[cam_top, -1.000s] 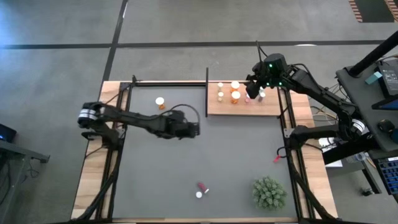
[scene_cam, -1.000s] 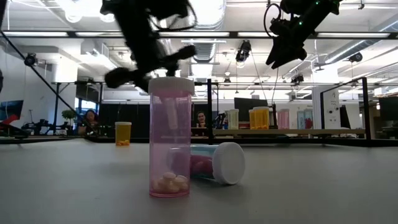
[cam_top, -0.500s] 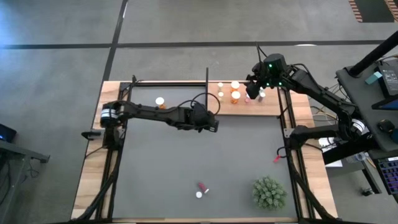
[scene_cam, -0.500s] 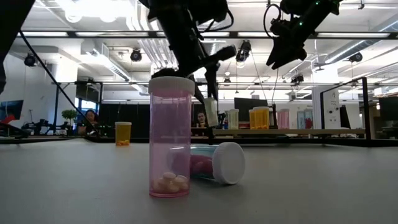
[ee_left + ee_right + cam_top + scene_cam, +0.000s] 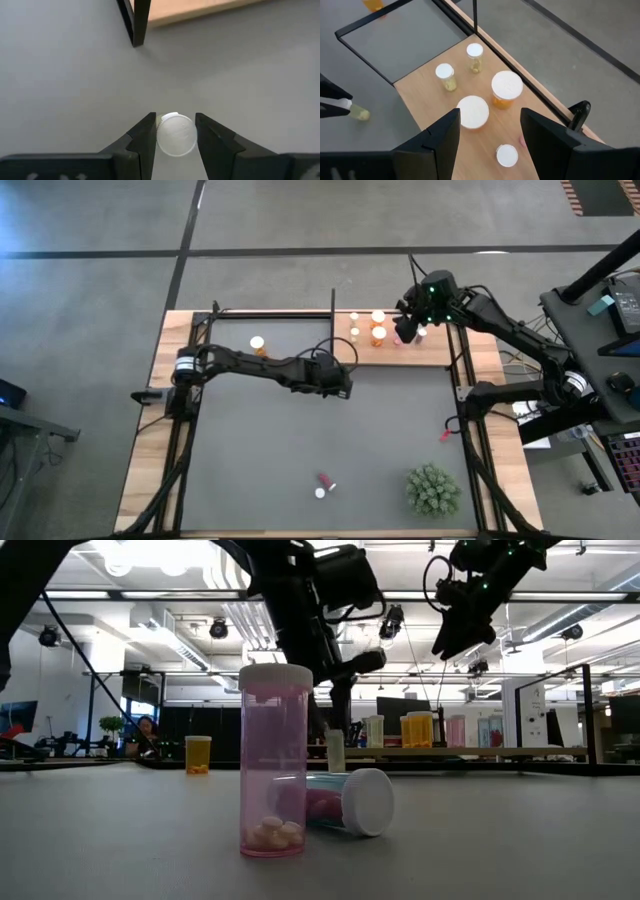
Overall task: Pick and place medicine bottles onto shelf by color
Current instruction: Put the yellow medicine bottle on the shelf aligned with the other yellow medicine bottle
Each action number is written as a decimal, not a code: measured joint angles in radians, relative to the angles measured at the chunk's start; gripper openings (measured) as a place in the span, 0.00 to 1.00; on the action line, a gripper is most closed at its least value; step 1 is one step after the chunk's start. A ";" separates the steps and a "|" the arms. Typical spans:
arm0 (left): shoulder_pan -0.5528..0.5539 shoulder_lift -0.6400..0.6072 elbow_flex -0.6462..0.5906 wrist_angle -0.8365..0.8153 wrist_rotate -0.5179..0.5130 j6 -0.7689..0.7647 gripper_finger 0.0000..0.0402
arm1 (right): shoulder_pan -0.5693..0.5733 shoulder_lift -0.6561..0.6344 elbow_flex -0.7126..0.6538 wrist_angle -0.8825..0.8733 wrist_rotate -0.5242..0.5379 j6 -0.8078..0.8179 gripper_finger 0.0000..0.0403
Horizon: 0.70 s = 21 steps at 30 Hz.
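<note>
A: Left gripper [image 5: 174,136]?
B: I see it clamped on a small white-capped bottle [image 5: 175,135], over the mat [image 5: 300,450] just near of the shelf [image 5: 440,355].
A: Right gripper [image 5: 489,132]?
B: Above the shelf, jaws parted, empty.

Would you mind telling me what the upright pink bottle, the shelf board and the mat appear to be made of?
Upright pink cylindrical bottle: likely translucent plastic, since pills show through; matte white cap. Flat light-brown shelf board: probably wood, unglossed, thin black posts. Dark grey mat: smooth and matte; rubber or fabric, hard to tell.
</note>
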 joint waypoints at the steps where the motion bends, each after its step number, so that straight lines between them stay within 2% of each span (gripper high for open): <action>1: 0.000 0.004 0.000 0.001 0.005 0.000 0.28 | 0.000 0.000 0.000 0.000 0.000 0.000 0.49; 21: 0.003 0.004 -0.009 0.012 0.026 0.029 0.29 | 0.000 0.000 -0.001 0.004 0.000 0.000 0.49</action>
